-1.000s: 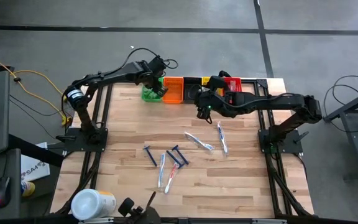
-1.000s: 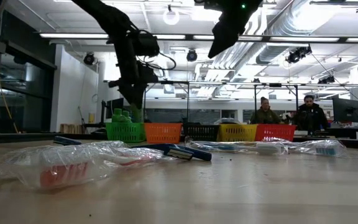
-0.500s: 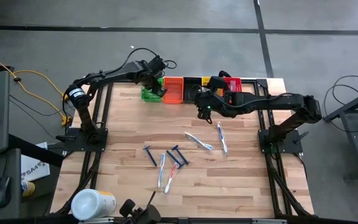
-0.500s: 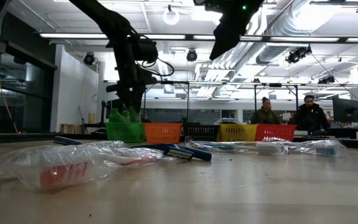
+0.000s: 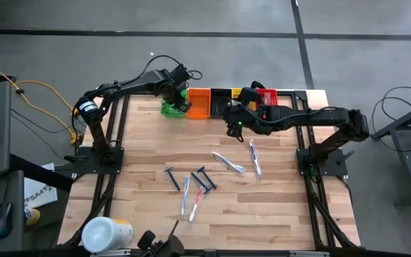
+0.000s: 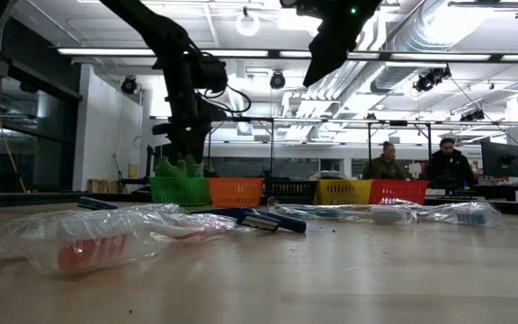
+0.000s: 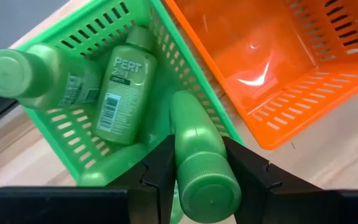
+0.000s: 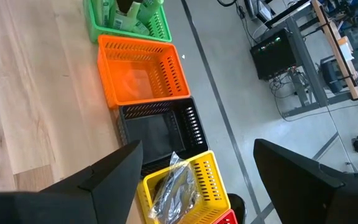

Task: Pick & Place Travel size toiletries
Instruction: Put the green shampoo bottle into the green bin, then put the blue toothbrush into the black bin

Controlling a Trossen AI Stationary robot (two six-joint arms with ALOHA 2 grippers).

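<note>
Left end effector is clamped on a green mini bottle, one finger on each side of it, cap end nearest the wrist. It sits over the near wall of the green bin, with the bottle's far end reaching into the bin. Just ahead of it, inside that bin, lie three more green bottles, close together. Beside the green bin, to one side of this end effector, is the orange bin, with nothing visible in it.

Right end effector hangs above the wooden worktop, near the black bin and yellow bin, with its fingers spread wide and holding nothing. A clear-wrapped item lies in the yellow bin.

Nearer the worktop's front than both end effectors, mid-worktop, lie wrapped toothbrushes and blue razors. A large white tub stands at the worktop's front corner on the left arm's side. Two people sit in the room behind.
</note>
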